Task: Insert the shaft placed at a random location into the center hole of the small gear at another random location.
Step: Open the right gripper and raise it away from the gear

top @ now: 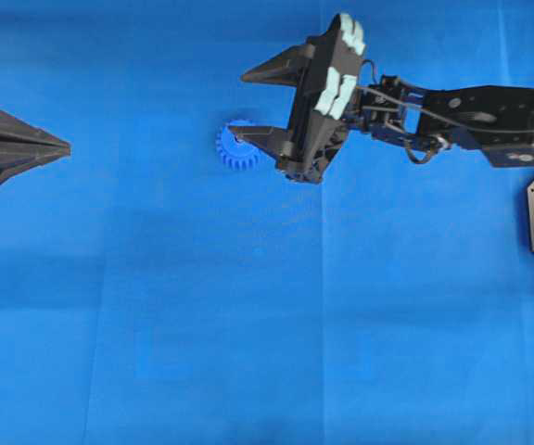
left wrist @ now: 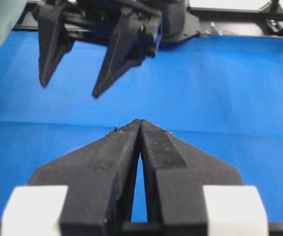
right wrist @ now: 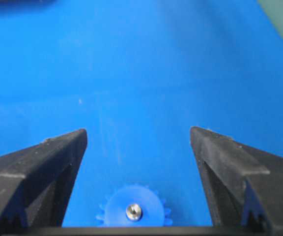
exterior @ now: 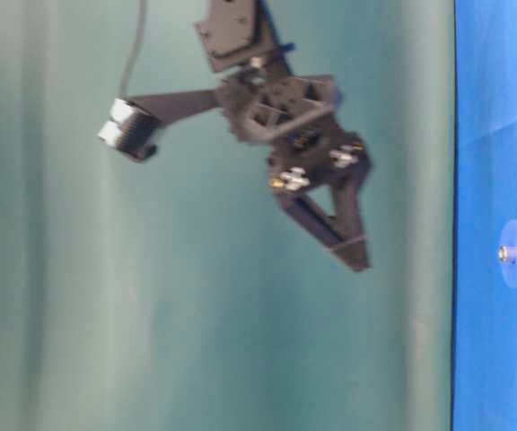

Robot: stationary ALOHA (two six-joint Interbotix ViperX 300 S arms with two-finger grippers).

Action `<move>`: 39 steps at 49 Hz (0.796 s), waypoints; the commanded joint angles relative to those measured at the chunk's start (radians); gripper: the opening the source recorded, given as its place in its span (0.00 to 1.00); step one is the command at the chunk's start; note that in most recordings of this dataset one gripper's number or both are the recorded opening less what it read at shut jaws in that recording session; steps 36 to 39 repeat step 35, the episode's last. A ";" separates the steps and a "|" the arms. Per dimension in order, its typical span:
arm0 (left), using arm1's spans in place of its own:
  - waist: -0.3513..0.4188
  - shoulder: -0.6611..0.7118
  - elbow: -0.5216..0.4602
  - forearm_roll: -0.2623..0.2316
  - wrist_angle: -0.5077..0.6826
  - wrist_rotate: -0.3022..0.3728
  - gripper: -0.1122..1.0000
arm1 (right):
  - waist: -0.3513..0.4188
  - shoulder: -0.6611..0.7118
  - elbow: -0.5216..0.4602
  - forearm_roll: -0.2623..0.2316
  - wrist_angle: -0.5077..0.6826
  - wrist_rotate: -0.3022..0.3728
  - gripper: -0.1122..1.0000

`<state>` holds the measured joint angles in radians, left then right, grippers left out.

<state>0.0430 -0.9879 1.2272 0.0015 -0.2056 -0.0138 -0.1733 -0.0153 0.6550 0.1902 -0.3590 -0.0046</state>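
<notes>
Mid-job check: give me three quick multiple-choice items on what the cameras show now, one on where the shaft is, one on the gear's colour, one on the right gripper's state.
1. Where is the shaft?
A. lying on the mat far from the gear
B. in the center hole of the small gear
C. between the left gripper's fingers

2. What colour is the small gear?
A. red
B. white
C. blue

3. How is the right gripper?
A. open, holding nothing
B. shut on the gear
C. shut on the shaft

Answers:
1 B, the right wrist view shows a silvery pin end in the hub's middle.
2 C, bright blue teeth show in the overhead view.
3 A, its jaws stand wide apart above the gear.
</notes>
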 commanded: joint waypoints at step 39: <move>0.002 0.006 -0.008 0.000 -0.005 -0.020 0.10 | 0.014 -0.169 0.083 0.002 0.072 0.006 0.76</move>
